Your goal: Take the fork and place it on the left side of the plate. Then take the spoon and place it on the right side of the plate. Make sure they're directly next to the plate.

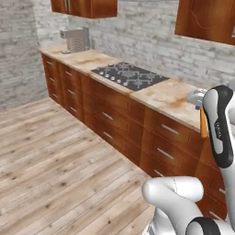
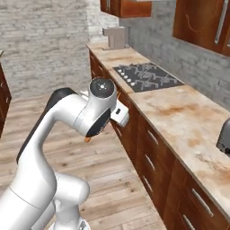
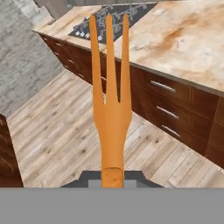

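Left base view: the white arm rises at lower right beside a long marble-topped bench [image 1: 160, 94] with a black cooktop [image 1: 129, 75]; a sliver of the orange fork [image 1: 204, 124] shows behind the arm.

Right base view: an orange tip of the fork [image 2: 87, 139] pokes out below the wrist.

Hand view: the gripper [image 3: 113, 177] is clamped on the fork's handle, its long axis pointing straight ahead, tines toward the bench. No plate is visible.

A marble-look counter [image 1: 170, 98] runs along the grey brick wall [image 1: 151, 32], with a black gas hob [image 1: 130, 75] set into it. What may be a coffee machine [image 1: 75, 40] stands at the far end. Wooden drawers [image 1: 110, 117] sit below, plank floor [image 1: 55, 165] in front.
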